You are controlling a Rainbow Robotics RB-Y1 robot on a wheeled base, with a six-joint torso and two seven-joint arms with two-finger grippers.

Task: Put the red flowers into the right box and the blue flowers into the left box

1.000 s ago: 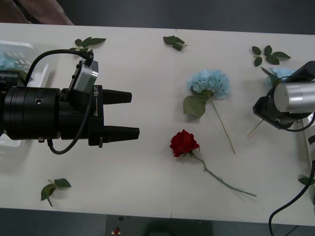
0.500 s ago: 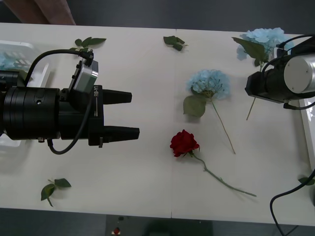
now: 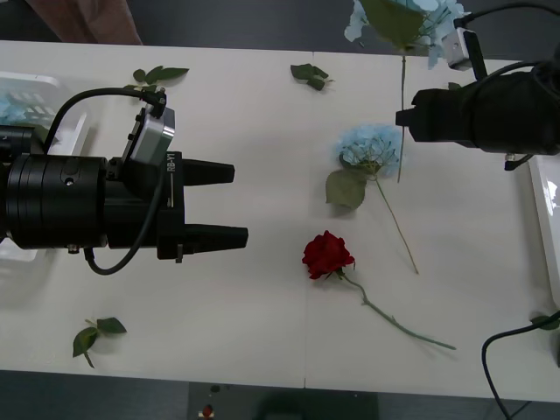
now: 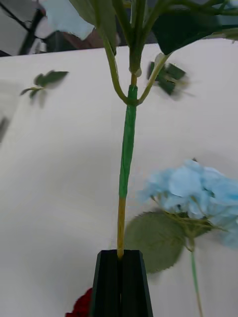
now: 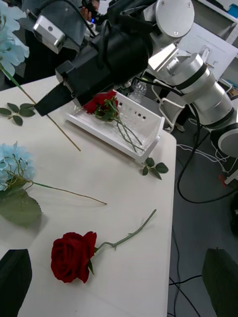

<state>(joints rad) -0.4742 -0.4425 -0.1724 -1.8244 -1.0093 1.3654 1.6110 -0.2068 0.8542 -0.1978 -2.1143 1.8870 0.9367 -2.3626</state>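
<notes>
Held blue flower (image 3: 411, 19): stem pinched mid-length between the closed fingers of the right gripper (image 3: 402, 117), head and leaves standing well clear above the far side of the counter (image 3: 262, 157). Right wrist view confirms the grip is on the bare yellowish middle of the stem (image 4: 120, 233), below the green wrap.

Second blue flower (image 3: 372, 147) lies on the counter directly under the held stem; a red rose (image 3: 327, 255) lies nearer the front edge, apart from both. Left box (image 3: 35, 96) sits at the counter's far left, some blue already in it. Right box (image 5: 119, 126) at the right edge holds red roses.

Left gripper (image 3: 226, 203) hovers mid-counter, fingers spread, holding nothing.

Risks, as judged:
- Thin stem gripped near its middle; heavy head may swing or rotate in the fingers during the long carry leftward.
- Carry path crosses the left arm; dangling leaves could snag on it.
- Head wide relative to the tray rim; it may drape over the edge on release.
</notes>
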